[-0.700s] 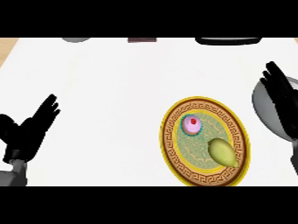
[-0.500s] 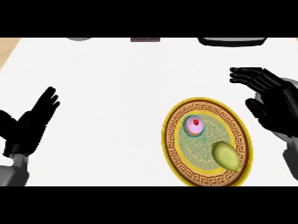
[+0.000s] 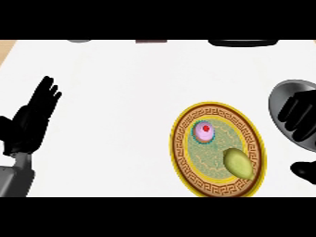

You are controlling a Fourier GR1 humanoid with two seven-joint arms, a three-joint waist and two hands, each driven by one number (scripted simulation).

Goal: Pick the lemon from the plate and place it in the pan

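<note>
Head view: lemon [image 3: 237, 164] on plate [image 3: 250, 139]
Right hand [image 3: 309, 119]: over pan [image 3: 283, 98], fingers close together, empty
Left hand [image 3: 30, 121]: resting, fingers straight

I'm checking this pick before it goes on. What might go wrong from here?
1. The pink cupcake shares the plate with the lemon, so a reach could bump it.
2. The right robot hand hides much of the pan, which may hamper placing.
3. The lemon lies near the plate's rim and might roll off.
</note>
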